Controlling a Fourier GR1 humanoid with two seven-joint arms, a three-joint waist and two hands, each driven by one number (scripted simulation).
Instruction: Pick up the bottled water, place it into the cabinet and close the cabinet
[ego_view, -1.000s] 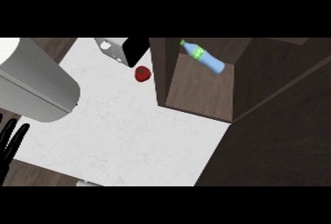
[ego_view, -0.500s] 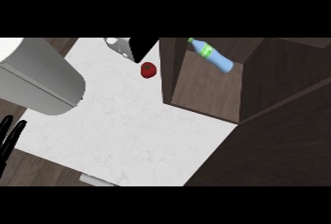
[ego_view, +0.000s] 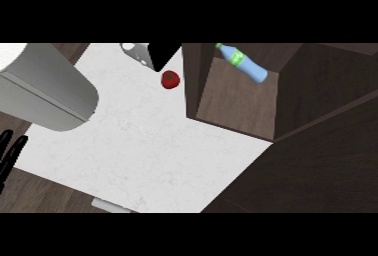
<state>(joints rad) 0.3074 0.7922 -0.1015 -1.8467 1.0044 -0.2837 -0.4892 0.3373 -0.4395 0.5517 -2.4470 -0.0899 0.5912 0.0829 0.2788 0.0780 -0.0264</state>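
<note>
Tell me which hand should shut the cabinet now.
Probably the right, though it is out of view. The bottle already lies inside the open cabinet at the view's right, while the left hand rests open at the far left edge, across the counter.

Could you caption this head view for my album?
Bottled water lies inside the open cabinet; left hand rests at the counter's left edge.

The bottled water lies in the cabinet, right of the counter.

Light falls even and bright on the white counter; no glare anywhere. The dark cabinet stays dim, its open inside faintly shaded.
</note>
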